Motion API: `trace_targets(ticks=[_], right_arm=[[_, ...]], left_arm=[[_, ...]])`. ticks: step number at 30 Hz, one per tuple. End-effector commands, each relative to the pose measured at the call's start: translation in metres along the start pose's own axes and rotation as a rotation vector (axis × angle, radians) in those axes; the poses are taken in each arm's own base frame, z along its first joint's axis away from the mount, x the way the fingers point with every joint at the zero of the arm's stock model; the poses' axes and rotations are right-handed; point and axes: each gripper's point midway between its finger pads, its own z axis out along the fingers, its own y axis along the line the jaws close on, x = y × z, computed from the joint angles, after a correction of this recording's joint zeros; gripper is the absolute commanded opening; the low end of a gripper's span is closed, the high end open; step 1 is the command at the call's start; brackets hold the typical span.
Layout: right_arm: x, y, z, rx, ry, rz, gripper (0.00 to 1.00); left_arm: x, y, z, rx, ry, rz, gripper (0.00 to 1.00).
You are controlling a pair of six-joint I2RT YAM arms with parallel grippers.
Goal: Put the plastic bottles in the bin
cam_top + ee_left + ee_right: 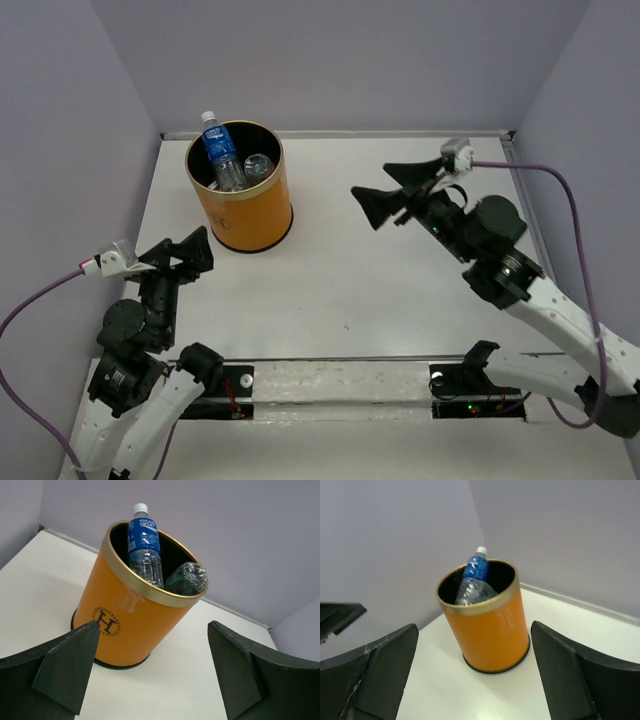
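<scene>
The orange bin (250, 215) stands upright at the back left of the table. It holds a clear plastic bottle with a blue label (217, 148) and white cap, leaning neck-up above the rim, and a second clear bottle (258, 164) lying lower inside. My left gripper (198, 252) is open and empty, near the bin's front left, apart from it. My right gripper (370, 182) is open and empty, well right of the bin. The left wrist view shows the bin (150, 615), both bottles (143, 537) (186, 578) and the gripper (153, 626). The right wrist view shows the bin (490, 635), the blue-label bottle (477, 570) and the gripper (474, 625).
The white table (340, 290) is closed in by purple walls on the left, back and right. A metal rail (340, 385) with the arm bases runs along the near edge. Purple cables (570, 190) trail from both wrists.
</scene>
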Motion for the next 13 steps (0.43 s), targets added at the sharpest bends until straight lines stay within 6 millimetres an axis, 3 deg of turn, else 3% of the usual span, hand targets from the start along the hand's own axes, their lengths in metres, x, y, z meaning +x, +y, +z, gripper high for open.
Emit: trace_targets(ticks=[1,2,4,5,8,13], right_arm=[[0.042,-0.025,-0.094,0.128,0.130,0.054,1.00],[0.051,-0.022,-0.111,0.112,0.159,0.072,1.00],[0.055,-0.022,-0.144,0.115,0.179,0.106,1.00],[0.043,-0.020,-0.165,0.108,0.119,0.139,1.00],[0.038,-0.025,-0.192,0.121,0.048,0.159,1.00],[0.038,-0.029,-0.187,0.144,0.059,0.143,1.00]], left_arm=[[-0.053,-0.033,-0.017,0.149,-0.096,-0.108,0.99],[-0.071,-0.041,-0.023,0.185,-0.128,-0.119,0.99],[-0.085,-0.050,-0.029,0.233,-0.148,-0.128,0.99],[-0.096,-0.055,-0.033,0.254,-0.176,-0.140,0.99],[-0.098,-0.065,-0.034,0.302,-0.176,-0.150,0.99],[-0.069,-0.076,-0.022,0.327,-0.068,-0.117,0.99]])
